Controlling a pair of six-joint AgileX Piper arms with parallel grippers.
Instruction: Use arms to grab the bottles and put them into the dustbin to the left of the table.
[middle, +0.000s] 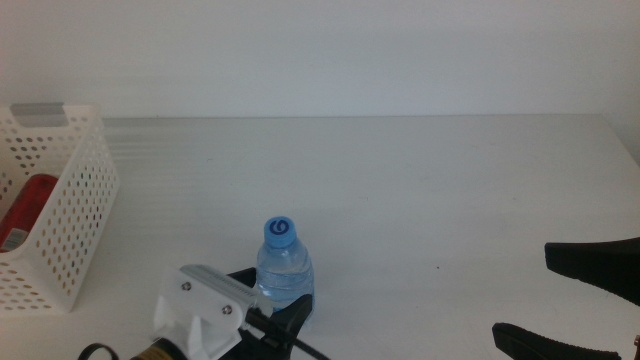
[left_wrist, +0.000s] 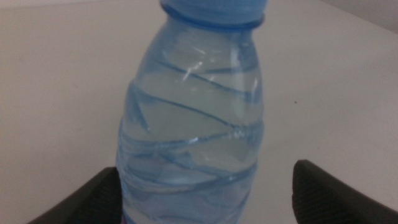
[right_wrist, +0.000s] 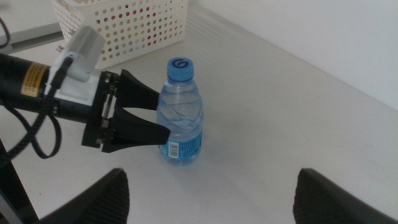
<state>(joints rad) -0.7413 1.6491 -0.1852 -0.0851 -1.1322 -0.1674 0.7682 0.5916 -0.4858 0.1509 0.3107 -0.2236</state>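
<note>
You have the clear blue-capped bottle (middle: 284, 268) standing upright on the white table (middle: 420, 190), near the front edge and a little left of centre. Your left gripper (middle: 276, 312) comes in from the near left and sits at the bottle's lower body, one dark jaw on each side. In the left wrist view the bottle (left_wrist: 196, 124) fills the space between the jaws, with one jaw close against its side and the other clearly apart from it, so the jaws are spread and not clamped on it. The right wrist view shows the same: the left gripper (right_wrist: 163, 119) with its two fingers forked around the bottle (right_wrist: 181, 112).

Your right gripper (middle: 590, 300) waits at the near right corner of the table, well apart from the bottle, its jaws wide apart and holding nothing.

The dustbin (middle: 62, 215), a white basket with round holes, stands at the far left of the table, well apart from the bottle. Something red (middle: 24, 212) already lies inside it, seen through the open top and the holes. Nothing stands on the table between the bottle and the dustbin.

The blue cap (middle: 281, 231) carries a dark swirl mark on top. A small label with a barcode (right_wrist: 175, 149) sits low on the bottle; its print is too small to read. A yellow sticker (right_wrist: 33, 81) on the left arm is likewise unreadable.
</note>
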